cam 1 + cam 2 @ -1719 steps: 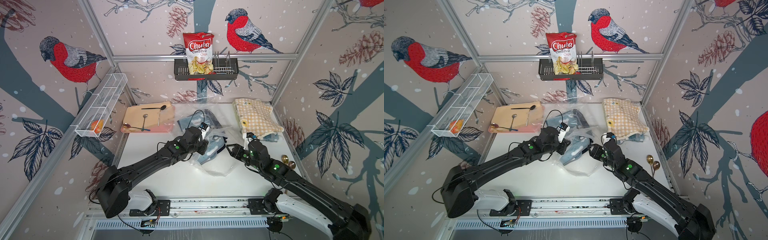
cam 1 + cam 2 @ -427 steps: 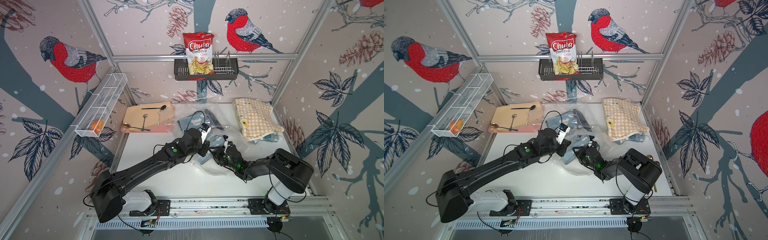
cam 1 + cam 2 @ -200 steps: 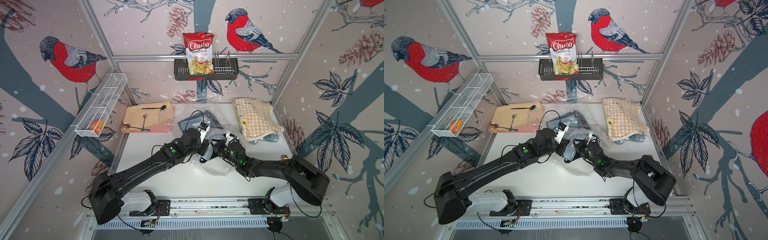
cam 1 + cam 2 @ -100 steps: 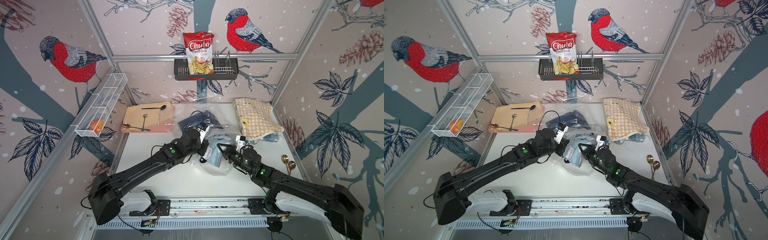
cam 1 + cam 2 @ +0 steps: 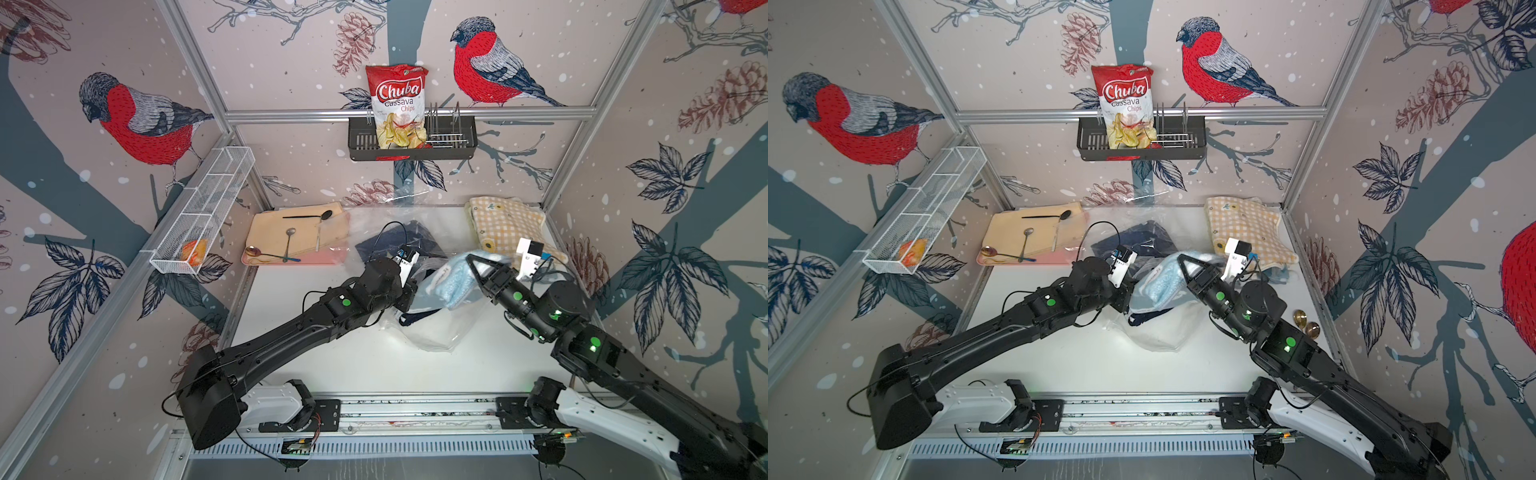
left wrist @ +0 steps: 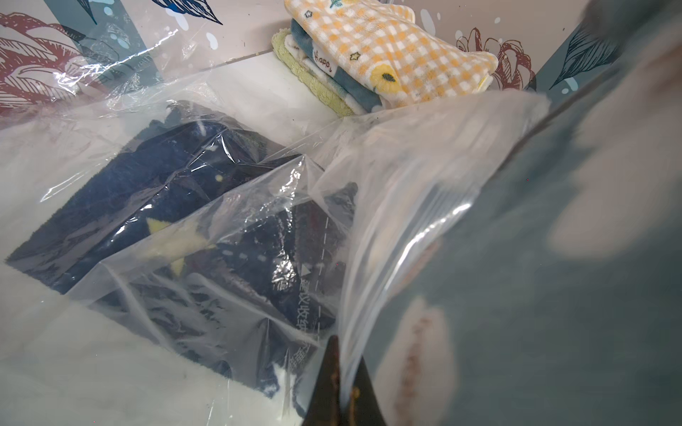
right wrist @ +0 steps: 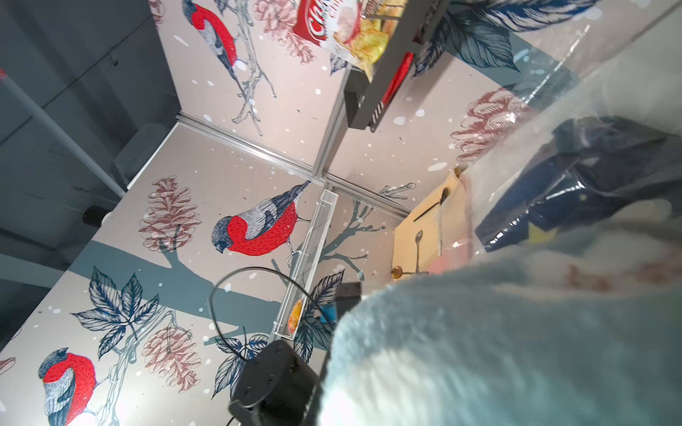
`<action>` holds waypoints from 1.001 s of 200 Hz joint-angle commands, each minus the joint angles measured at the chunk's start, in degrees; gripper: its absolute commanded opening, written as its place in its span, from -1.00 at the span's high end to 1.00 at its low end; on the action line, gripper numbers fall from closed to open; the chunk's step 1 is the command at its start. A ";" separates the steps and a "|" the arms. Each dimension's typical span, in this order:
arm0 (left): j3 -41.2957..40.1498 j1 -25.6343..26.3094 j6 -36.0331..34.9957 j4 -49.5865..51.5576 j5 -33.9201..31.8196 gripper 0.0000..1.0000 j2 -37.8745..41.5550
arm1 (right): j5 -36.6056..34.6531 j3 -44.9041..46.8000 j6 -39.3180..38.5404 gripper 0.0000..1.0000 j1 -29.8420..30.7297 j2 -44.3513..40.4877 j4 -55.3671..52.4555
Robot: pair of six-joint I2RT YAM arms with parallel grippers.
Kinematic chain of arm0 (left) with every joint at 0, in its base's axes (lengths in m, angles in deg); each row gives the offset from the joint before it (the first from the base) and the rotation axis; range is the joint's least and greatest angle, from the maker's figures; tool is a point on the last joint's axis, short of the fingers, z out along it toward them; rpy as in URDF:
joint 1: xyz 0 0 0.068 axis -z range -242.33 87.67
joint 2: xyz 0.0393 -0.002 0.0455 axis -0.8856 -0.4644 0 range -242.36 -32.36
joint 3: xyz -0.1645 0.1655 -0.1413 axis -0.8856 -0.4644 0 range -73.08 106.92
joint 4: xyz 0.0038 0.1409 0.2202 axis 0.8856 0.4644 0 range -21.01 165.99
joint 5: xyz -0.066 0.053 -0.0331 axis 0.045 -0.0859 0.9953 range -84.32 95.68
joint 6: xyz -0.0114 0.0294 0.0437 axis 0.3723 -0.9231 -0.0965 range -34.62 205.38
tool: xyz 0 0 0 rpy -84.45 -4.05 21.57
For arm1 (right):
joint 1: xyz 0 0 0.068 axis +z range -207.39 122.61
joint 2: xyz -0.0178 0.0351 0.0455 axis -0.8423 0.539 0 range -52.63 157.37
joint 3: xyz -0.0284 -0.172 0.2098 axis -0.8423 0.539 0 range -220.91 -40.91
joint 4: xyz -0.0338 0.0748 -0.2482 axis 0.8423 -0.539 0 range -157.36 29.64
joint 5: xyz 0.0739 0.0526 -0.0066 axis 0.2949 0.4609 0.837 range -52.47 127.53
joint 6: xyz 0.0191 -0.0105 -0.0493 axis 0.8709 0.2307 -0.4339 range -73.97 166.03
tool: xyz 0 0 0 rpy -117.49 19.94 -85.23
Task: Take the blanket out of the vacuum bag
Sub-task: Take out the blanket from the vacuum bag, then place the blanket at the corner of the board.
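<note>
The vacuum bag (image 5: 432,332) is a crinkly clear plastic bag lying mid-table, seen in both top views. My left gripper (image 6: 341,369) is shut on the bag's open edge (image 6: 402,228), beside the mouth (image 5: 409,291). A fluffy light blue blanket (image 5: 455,280) hangs partly out of the mouth, lifted above the table. My right gripper (image 5: 473,264) is shut on it from the right. In the right wrist view the blanket (image 7: 516,332) covers the jaws. A dark navy blanket (image 6: 147,191) with yellow stars lies inside the bag further back.
Folded blankets with a yellow checked one (image 5: 505,224) on top lie at the back right. A pink tray (image 5: 266,262) with spoons and a beige cloth sits back left. A white wire basket (image 5: 203,212) lines the left wall. A black rack (image 5: 411,137) holds a chips bag.
My right gripper has drawn back to the right and upward, pulling the light blue blanket further out of the bag's mouth. The left gripper has kept its hold on the bag.
</note>
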 commanded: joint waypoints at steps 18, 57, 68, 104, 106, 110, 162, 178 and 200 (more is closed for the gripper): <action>0.13 -0.03 0.10 -1.67 -1.18 0.94 0.32 | -0.73 -13.89 -10.92 1.00 -2.71 3.56 -5.80; -0.01 -0.04 0.12 -1.76 -1.08 0.94 0.64 | 4.94 -27.37 -15.32 1.00 -13.46 9.50 -9.67; 0.04 -0.05 0.10 -1.75 -1.00 0.94 0.64 | 8.49 -31.39 -15.64 1.00 -18.27 11.73 -11.19; 0.02 0.01 0.18 -1.75 -0.99 0.94 1.07 | 35.47 -34.73 -7.31 1.00 -42.41 18.54 -8.11; 0.04 -0.03 0.16 -1.75 -1.03 0.94 1.08 | 37.45 -34.32 -6.30 1.00 -43.88 18.83 -7.38; 0.04 -0.06 0.10 -1.75 -1.02 0.94 1.09 | 40.58 -33.29 -4.71 1.00 -46.45 19.33 -5.95; -0.31 -0.03 0.12 -2.23 -1.06 0.95 1.22 | 53.28 -21.26 0.80 1.00 -61.34 14.95 3.24; -0.26 -0.08 0.23 -2.28 -0.60 0.94 0.87 | 55.57 -18.30 1.53 1.00 -64.25 13.54 3.94; -0.14 -0.12 0.22 -2.13 -0.37 0.95 0.36 | 57.80 -15.37 2.30 1.00 -67.71 13.64 5.16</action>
